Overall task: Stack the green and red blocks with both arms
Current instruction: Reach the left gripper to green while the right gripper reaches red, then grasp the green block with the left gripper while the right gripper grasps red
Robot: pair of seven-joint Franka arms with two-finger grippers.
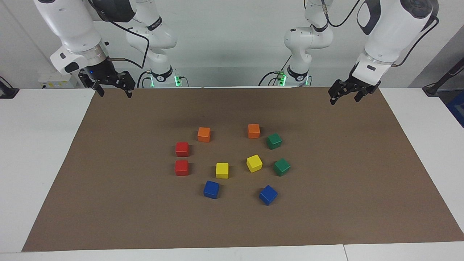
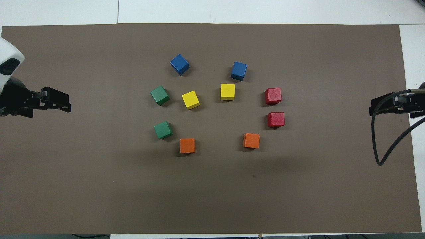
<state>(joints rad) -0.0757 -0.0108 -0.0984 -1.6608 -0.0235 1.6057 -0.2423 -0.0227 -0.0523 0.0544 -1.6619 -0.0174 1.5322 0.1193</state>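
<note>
Picture a clock lying flat on the brown mat (image 2: 99, 186), seen from above, with twelve pointing away from the robots. The blocks make a ring around its middle. You can see a green block (image 2: 159, 95) at about ten and a second green block (image 2: 163, 129) at about eight, near each other but not touching. A red block (image 2: 273, 96) sits at about three and a second red block (image 2: 276, 119) at about four, just beside each other with a small gap. All four lie flat on the mat, and none is on top of another. Two orange blocks (image 2: 187, 145) sit at five and seven, two blue blocks (image 2: 179, 64) at eleven and one, and two yellow blocks (image 2: 190, 100) sit in the middle. Your left end effector (image 1: 344, 98) hangs in the air over the mat's edge out at nine, well apart from the green blocks. Its fingers are wide apart and it holds nothing. Your right end effector (image 1: 116, 91) hangs over the mat's edge out at three, well apart from the red blocks, also wide open and holding nothing. The mat lies on the white table (image 2: 265, 10).
</note>
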